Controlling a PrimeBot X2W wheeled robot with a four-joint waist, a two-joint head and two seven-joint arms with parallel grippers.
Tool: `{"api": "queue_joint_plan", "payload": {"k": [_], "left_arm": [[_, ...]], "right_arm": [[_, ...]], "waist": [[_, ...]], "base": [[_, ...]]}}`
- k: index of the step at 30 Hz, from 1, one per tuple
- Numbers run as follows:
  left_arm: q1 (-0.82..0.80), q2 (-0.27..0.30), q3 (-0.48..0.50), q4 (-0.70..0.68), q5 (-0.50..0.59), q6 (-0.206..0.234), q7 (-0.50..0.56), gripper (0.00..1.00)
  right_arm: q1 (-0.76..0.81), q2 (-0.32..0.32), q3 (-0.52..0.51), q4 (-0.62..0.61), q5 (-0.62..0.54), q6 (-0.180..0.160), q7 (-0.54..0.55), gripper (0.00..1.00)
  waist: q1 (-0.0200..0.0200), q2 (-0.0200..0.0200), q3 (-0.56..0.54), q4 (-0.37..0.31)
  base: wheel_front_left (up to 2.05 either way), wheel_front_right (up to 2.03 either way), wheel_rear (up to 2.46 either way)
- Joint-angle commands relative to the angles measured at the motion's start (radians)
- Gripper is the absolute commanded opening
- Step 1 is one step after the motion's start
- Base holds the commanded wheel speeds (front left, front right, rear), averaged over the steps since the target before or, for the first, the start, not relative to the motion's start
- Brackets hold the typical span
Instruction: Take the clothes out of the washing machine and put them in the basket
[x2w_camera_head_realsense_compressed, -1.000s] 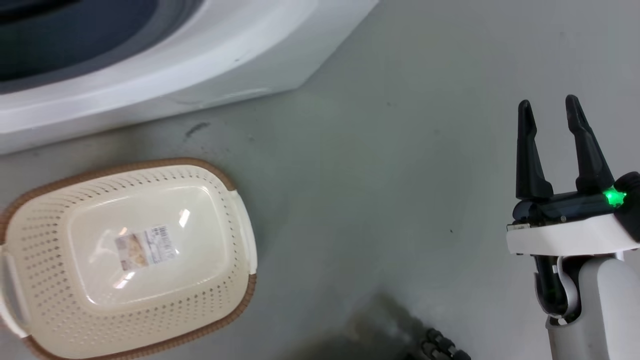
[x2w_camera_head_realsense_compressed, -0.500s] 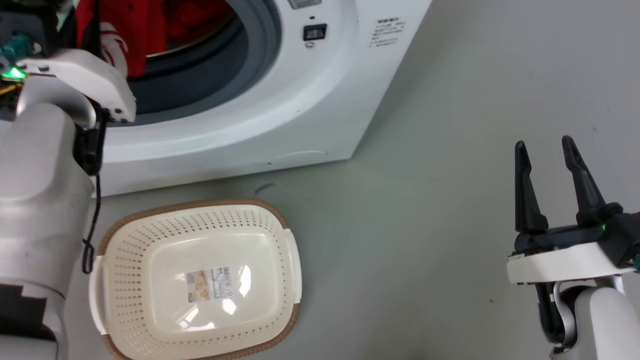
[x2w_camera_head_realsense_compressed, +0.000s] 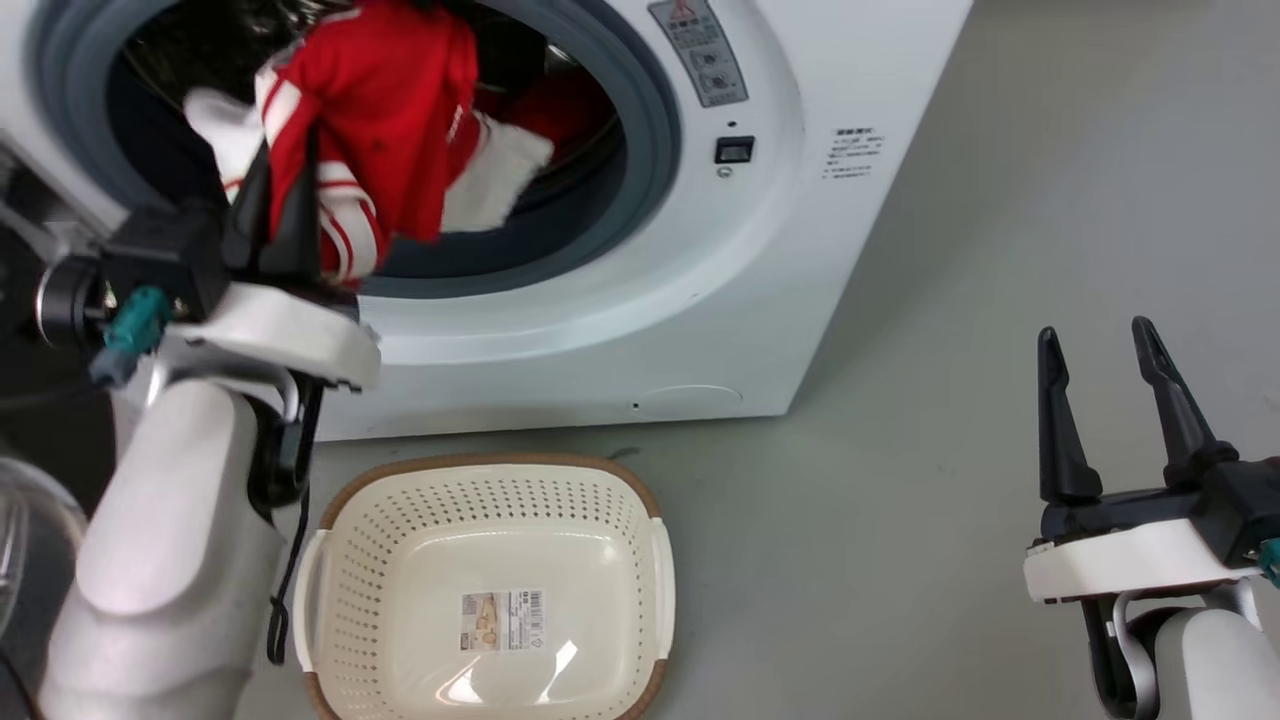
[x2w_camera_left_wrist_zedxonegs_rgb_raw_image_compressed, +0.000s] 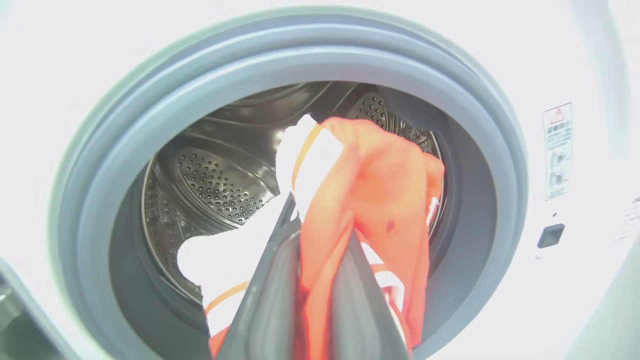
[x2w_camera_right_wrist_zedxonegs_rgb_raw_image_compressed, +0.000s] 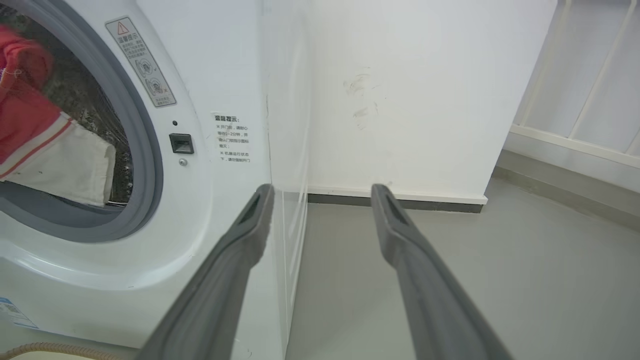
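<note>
Two fingers of my left claw pinch the clothes at the mouth of the washing machine — red fabric drapes over them. The basket sits on the floor just below; my right claw hangs spread, well apart.

Red clothes — white stripes

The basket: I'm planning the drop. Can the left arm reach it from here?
Probably yes. The basket sits open on the floor just below the left gripper, which holds the clothes at the washing machine opening; nothing lies between.
</note>
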Motion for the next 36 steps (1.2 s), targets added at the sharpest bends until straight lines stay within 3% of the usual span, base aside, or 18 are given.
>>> {"api": "queue_joint_plan", "payload": {"k": [1, 9, 14, 19, 25, 36], "left_arm": [[0.022, -0.003, 0.006, -0.015, 0.007, -0.003, -0.002, 0.0], [0.241, -0.037, 0.021, -0.135, 0.009, -0.012, -0.003, 0.0], [0.348, -0.054, -0.001, -0.073, 0.003, -0.007, -0.002, 0.0], [0.365, -0.09, -0.032, 0.07, -0.012, -0.027, 0.001, 0.0], [0.273, -0.14, -0.069, 0.317, -0.009, -0.055, 0.005, 0.0], [0.019, -0.169, -0.085, 0.662, 0.013, -0.088, -0.003, 0.0]], "right_arm": [[0.015, 0.0, 0.0, 0.001, -0.003, -0.001, -0.002, 1.0], [0.026, 0.0, -0.016, -0.005, -0.01, -0.001, -0.002, 1.0], [0.025, 0.0, -0.025, -0.007, -0.017, -0.001, -0.002, 1.0], [0.0, 0.0, -0.016, -0.015, -0.036, -0.001, -0.002, 1.0], [-0.029, 0.0, -0.018, -0.034, -0.044, -0.001, -0.002, 1.0], [-0.113, 0.0, 0.008, -0.153, -0.078, -0.001, -0.002, 1.0]], "waist": [[0.0003, -0.0001, -0.021, 0.022], [0.0003, -0.0001, -0.027, 0.062], [0.0003, -0.0001, -0.001, 0.081], [0.0003, -0.0001, 0.044, 0.091], [0.0003, -0.0001, 0.128, 0.092], [0.0003, -0.0001, 0.405, 0.06]], "base": [[0.0, 0.0, 0.0], [0.0, 0.0, 0.0], [0.0, 0.0, 0.0], [0.0, 0.0, 0.0], [0.0, 0.0, 0.0], [0.0, 0.0, 0.0]]}}
